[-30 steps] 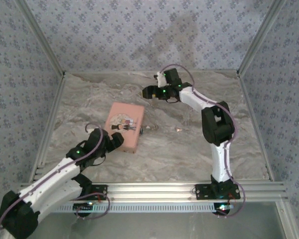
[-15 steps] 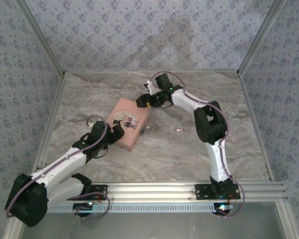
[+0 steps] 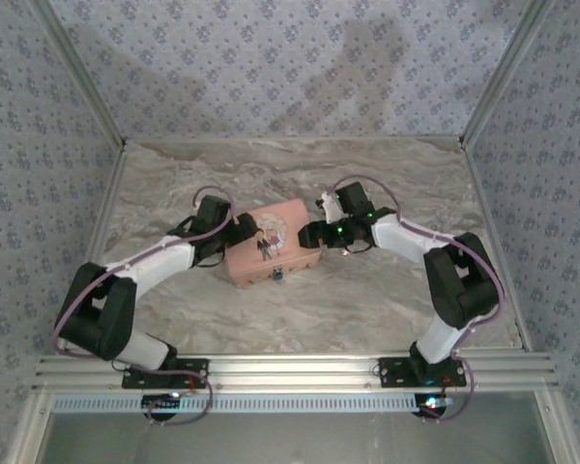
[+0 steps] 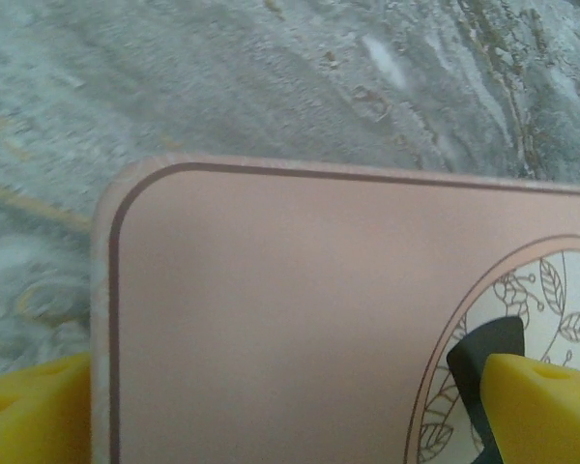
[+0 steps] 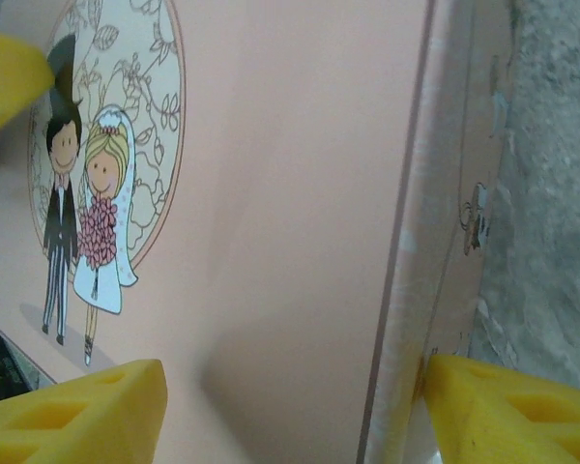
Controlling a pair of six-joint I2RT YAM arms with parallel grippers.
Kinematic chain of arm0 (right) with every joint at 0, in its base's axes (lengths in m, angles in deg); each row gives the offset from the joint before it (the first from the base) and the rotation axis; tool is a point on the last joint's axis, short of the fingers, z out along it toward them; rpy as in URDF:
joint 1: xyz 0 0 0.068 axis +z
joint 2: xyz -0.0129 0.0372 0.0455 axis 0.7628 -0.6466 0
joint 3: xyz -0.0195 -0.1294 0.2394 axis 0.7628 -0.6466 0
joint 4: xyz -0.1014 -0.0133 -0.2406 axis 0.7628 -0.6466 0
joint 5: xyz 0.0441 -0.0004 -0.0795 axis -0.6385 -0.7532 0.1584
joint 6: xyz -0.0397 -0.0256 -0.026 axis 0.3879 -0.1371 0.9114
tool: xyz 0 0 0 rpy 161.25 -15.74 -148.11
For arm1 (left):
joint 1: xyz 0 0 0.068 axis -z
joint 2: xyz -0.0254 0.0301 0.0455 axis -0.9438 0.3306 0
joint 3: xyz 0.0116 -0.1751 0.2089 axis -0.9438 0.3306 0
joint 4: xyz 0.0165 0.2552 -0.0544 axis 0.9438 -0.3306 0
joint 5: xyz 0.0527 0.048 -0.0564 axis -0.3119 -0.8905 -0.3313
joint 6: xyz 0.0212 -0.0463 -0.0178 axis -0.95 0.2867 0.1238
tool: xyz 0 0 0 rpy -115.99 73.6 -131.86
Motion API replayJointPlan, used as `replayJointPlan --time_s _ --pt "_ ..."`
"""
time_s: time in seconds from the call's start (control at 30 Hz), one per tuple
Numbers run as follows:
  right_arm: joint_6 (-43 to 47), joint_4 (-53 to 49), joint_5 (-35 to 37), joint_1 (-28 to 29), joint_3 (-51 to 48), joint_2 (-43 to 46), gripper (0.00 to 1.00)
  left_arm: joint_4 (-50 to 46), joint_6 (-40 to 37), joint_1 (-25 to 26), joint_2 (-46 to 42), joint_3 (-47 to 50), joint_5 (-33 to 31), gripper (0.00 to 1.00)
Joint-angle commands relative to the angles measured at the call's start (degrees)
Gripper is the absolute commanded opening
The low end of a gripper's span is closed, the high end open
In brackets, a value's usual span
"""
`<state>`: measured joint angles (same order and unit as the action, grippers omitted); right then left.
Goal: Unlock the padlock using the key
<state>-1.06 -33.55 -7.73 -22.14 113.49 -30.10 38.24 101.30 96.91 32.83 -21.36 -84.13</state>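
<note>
The pink box (image 3: 271,246) with the cartoon couple on its lid (image 5: 87,222) lies mid-table, its long side running left to right. A tiny blue padlock (image 3: 277,275) hangs on its near wall. My left gripper (image 3: 243,232) is open at the box's left end, and its yellow fingers (image 4: 541,406) straddle a lid corner (image 4: 126,193). My right gripper (image 3: 313,234) is partly open at the right end. One of its fingertips (image 5: 72,416) rests over the lid and the other (image 5: 512,411) lies against the side wall. The key is hidden.
The marble tabletop (image 3: 387,300) is ringed by a metal frame (image 3: 290,367) and patterned walls. The left gripper's yellow tip (image 5: 5,68) pokes into the right wrist view over the lid. Bare table lies in front of and behind the box.
Both arms swung in to the box's two ends. The box shifted right and turned from slanting to lying across the table, its padlock side facing the near edge.
</note>
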Motion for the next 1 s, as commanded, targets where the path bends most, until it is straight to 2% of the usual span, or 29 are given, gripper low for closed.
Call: replayJointPlan --time_s 0.0,0.27,0.47,0.7,0.87,0.97 --pt "-3.7 2.6 2.7 2.4 -2.3 2.4 0.73 3.7 -2.7 0.5 3.4 -5.5 7.2 0.95" --pt "-7.0 3.1 9.2 2.7 -0.9 1.8 0.73 0.6 -6.2 0.1 12.5 -15.5 10.2 0.94" --pt "-7.7 2.4 11.9 2.4 0.8 -0.1 0.74 -0.8 -7.1 -1.6 14.9 -17.8 10.5 0.94" --pt "-5.7 -3.5 18.8 1.6 0.0 4.5 0.81 -2.9 -8.8 -4.6 7.9 -12.9 8.9 0.95" --pt "-4.9 -7.4 22.3 -0.6 -1.0 8.7 0.81 -3.9 -9.2 -5.1 0.5 -6.7 7.4 0.95" --pt "-4.2 -10.0 26.8 -0.8 -1.8 11.3 0.79 -5.0 -8.9 -5.0 -3.6 -3.7 7.5 0.94"
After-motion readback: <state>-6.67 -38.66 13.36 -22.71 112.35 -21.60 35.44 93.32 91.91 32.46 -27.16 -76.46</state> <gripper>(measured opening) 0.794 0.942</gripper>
